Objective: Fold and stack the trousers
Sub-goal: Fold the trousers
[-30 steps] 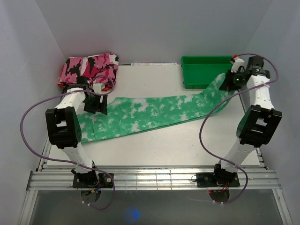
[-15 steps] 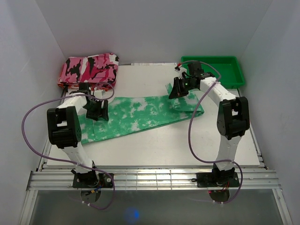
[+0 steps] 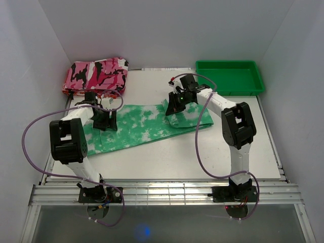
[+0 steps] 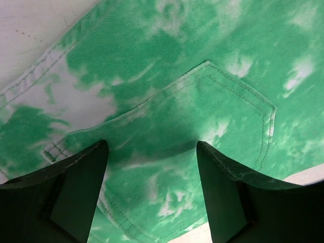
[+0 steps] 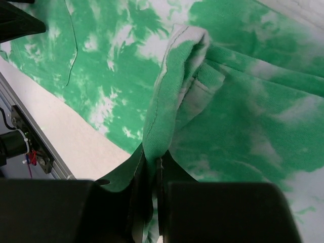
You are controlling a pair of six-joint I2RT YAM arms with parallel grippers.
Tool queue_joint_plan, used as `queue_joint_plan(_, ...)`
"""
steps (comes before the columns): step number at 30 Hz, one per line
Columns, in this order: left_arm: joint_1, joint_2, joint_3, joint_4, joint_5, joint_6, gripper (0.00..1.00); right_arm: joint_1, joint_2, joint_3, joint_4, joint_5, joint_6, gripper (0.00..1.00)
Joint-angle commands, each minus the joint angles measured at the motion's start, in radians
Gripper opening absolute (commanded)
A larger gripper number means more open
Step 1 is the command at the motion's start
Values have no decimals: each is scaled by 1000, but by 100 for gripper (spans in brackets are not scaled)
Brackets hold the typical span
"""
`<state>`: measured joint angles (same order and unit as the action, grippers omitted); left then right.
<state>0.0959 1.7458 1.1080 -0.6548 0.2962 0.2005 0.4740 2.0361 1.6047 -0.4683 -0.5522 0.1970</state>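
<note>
Right gripper (image 3: 174,104), clamped on the leg end of the trousers (image 3: 136,124), has swung from the table's (image 3: 167,157) far-right corner to mid-table, doubling the legs back toward the waist near the left edge, where left gripper (image 3: 105,120) sits spread over it, so the fold looks about half done.

right hand (image 5: 154,173) pinching trousers (image 5: 109,68) fold, cloth bunched

no legible text, label, brand, number or sign in any view. trousers (image 3: 142,124): only tie-dye blotches and seam stitching, no tag showing. arm housings: any markings too small to tell.
</note>
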Motion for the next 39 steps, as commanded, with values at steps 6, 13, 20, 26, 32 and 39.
queue_joint_plan(6,-1,-5,-63,-20,20,-13,82,52,73,78,56,-6,53,8)
queue_joint_plan(13,-1,-8,-76,-12,26,-24,82,78,102,84,66,23,77,8)
queue_joint_plan(20,-1,-3,-73,-9,26,-27,82,92,137,106,77,35,113,8)
queue_joint_plan(26,-1,-2,-71,-8,24,-35,82,107,159,126,85,37,142,8)
queue_joint_plan(32,-1,-3,-76,-8,24,-36,82,124,170,139,92,28,159,8)
queue_joint_plan(39,-2,0,-77,-8,24,-39,82,133,179,138,100,15,180,8)
